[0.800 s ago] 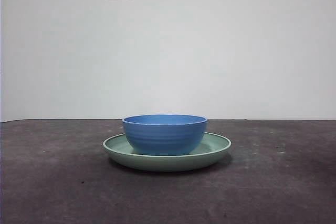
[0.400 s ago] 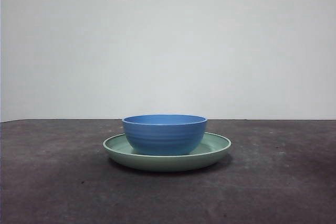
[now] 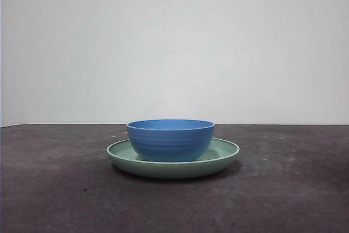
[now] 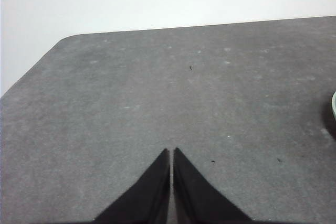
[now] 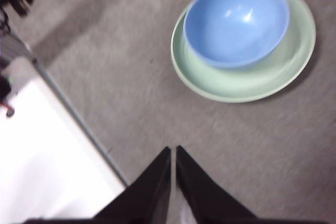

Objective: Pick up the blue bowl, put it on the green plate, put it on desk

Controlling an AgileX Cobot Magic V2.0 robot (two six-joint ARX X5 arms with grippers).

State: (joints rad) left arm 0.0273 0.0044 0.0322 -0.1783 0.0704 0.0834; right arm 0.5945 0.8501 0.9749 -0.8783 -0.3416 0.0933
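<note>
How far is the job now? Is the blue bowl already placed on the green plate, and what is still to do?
Done: the round ridged blue bowl sits in the wide pale green plate, which rests on the dark grey desk.

In hand: nothing. The right gripper is shut, apart from the plate and holding nothing. The left gripper is shut over bare desk.

Left: possibly setting the bowl on the desk; I cannot tell.

blue bowl (image 3: 170, 140) faintly ridged, pale mint-green plate (image 3: 221, 158), mottled dark grey desk (image 3: 283, 189)
</note>
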